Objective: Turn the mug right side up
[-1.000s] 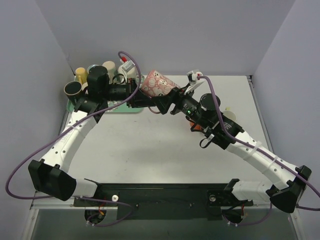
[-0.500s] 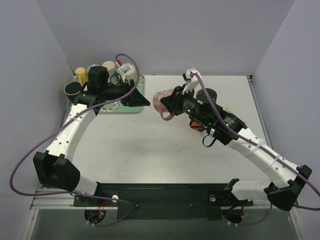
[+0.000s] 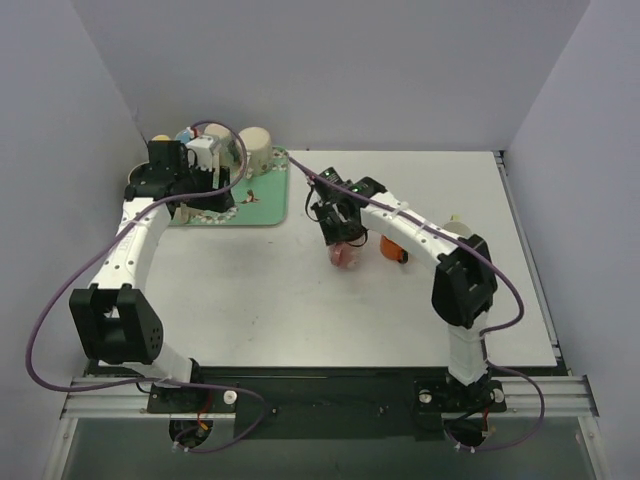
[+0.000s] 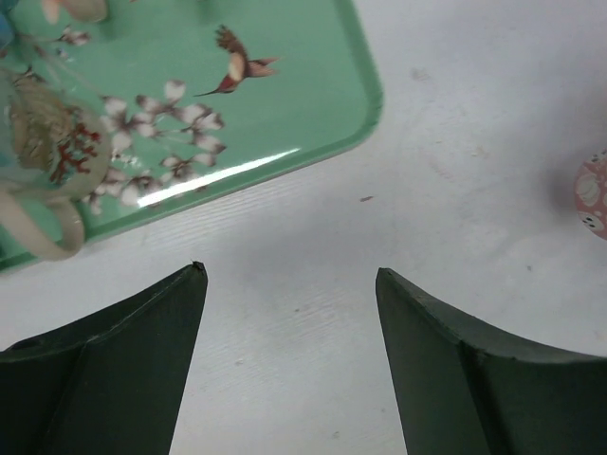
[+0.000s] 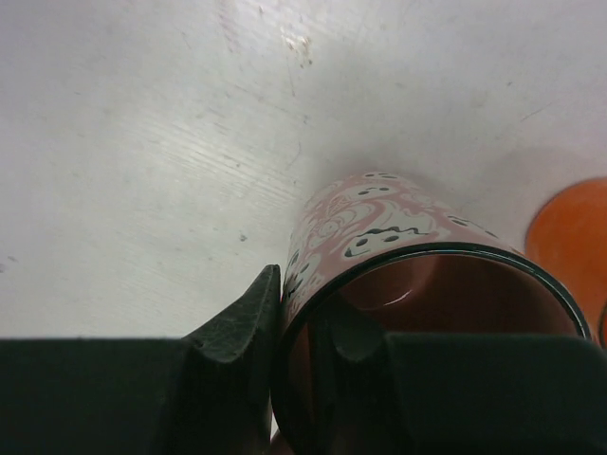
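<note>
Our right pincer clamps the rim of the pink mug, mouth up; next we release gently, while the left pincer, at ten o'clock, gapes empty.

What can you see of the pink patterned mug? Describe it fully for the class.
The mug is pink with white ghost faces and black marks, a dark rim and a glossy reddish-brown inside; it looks ceramic. Its mouth faces up toward the wrist camera. It appears to rest near the middle of the white table, beside an orange object. The right end effector is shut on its wall, one finger inside, one outside. The mug's handle shows below the end effector.
</note>
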{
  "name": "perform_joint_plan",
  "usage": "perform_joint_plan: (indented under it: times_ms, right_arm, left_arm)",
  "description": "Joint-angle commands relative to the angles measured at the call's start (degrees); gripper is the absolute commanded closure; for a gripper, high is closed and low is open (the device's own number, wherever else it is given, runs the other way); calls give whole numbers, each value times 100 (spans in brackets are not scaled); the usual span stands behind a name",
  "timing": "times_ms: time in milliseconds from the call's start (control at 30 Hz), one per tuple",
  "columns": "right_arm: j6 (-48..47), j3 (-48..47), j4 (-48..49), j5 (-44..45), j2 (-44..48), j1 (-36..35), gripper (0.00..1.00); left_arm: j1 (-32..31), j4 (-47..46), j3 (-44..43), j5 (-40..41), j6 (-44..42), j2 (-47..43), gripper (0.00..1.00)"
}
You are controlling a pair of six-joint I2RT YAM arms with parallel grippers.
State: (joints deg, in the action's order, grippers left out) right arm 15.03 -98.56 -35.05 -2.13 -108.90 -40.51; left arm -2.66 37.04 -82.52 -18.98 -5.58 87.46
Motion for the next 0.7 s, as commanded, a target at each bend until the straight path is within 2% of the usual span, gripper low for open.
perform_joint_plan:
  times_ms: [0,200,467,533,600,667]
  right_arm:
    - [-377,-742,-669,160,-366,70,100]
    - [-571,-937,-688,2,-930,245,100]
    - [-501,-709,-425,485,-932,413,100]
    - [-483,-410,-126,521,-712,404,89]
    - [-466,-85,164,573,-448,404,73]
    - [-457,161,358,556,-220,404,64]
  left_arm:
    - [494,-82,-62,501,-496,271,18]
    - [871,-258,8,580,-672,517,18]
    - [1030,-811,105,1115,-795,939,18]
    - [1048,-1039,122,1256,-865,1053,18]
    - [1030,-1268,114,1457,-988,1203,20]
    - [1056,-1444,26,1677,-1050,1396,23]
